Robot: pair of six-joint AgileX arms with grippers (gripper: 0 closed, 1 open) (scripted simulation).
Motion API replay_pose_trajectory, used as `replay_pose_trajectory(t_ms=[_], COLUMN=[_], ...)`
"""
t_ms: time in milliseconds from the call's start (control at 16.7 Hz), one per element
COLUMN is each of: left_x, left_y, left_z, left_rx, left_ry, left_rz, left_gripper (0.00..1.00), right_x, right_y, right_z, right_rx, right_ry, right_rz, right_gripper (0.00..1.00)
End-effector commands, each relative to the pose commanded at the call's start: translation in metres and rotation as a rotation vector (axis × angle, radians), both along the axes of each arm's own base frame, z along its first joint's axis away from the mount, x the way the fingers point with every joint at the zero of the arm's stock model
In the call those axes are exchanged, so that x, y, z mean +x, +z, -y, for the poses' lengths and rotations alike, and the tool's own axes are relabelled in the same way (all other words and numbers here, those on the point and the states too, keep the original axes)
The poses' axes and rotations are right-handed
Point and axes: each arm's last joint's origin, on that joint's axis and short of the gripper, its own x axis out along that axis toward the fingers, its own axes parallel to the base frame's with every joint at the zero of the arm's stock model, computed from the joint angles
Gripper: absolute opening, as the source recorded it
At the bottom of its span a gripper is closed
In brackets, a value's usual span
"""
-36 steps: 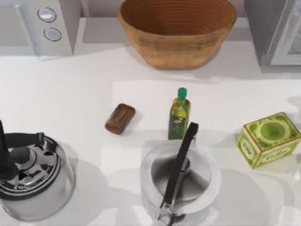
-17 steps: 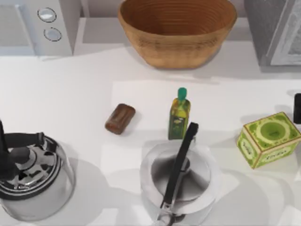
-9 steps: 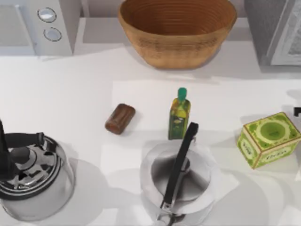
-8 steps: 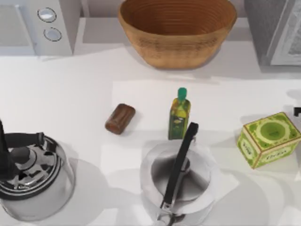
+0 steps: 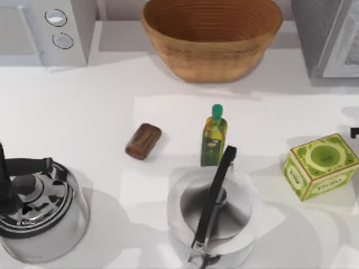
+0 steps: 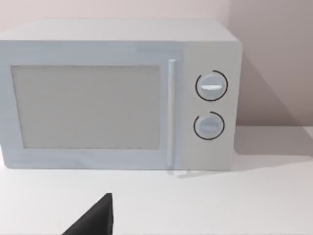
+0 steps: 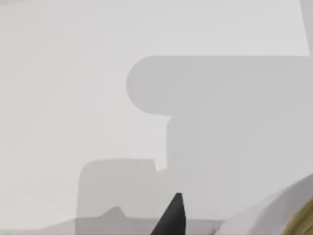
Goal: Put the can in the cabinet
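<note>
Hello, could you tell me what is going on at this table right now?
Nothing is being held yet. The can lies on its side on the table, apart from the green-capped bottle standing to its right. The right gripper sits at the table's right edge, just above the green box, far from the can. The left arm is parked at the left edge by a kettle.

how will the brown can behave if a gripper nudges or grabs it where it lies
The can lies on its side on the table, so a nudge across its length would probably roll it. It looks rigid, and its smooth curved wall may slip unless pinched squarely.
</note>
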Motion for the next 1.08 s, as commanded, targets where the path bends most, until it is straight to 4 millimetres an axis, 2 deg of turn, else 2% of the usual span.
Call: replay_pose_trajectory(t_ms=[420,540,660,840,1080], left_x=[0.000,0.000,0.000,0.000,0.000], left_y=[0.000,0.000,0.000,0.000,0.000], left_z=[0.000,0.000,0.000,0.000,0.000], left_rx=[0.000,0.000,0.000,0.000,0.000], left_ry=[0.000,0.000,0.000,0.000,0.000], left_rz=[0.000,0.000,0.000,0.000,0.000], left_gripper=[1.00,1.00,1.00,1.00,1.00], right_x=[0.001,0.006,0.017,0.027,0.018], right_y=[0.001,0.008,0.029,0.070,0.124], right_z=[0.001,0.006,0.010,0.012,0.004], right_rx=[-0.001,-0.001,0.004,0.011,0.014], right_ry=[-0.003,-0.005,0.006,0.031,0.038], right_rz=[0.003,0.021,0.060,0.085,0.038], right_gripper=[0.00,0.00,0.00,0.00,0.00])
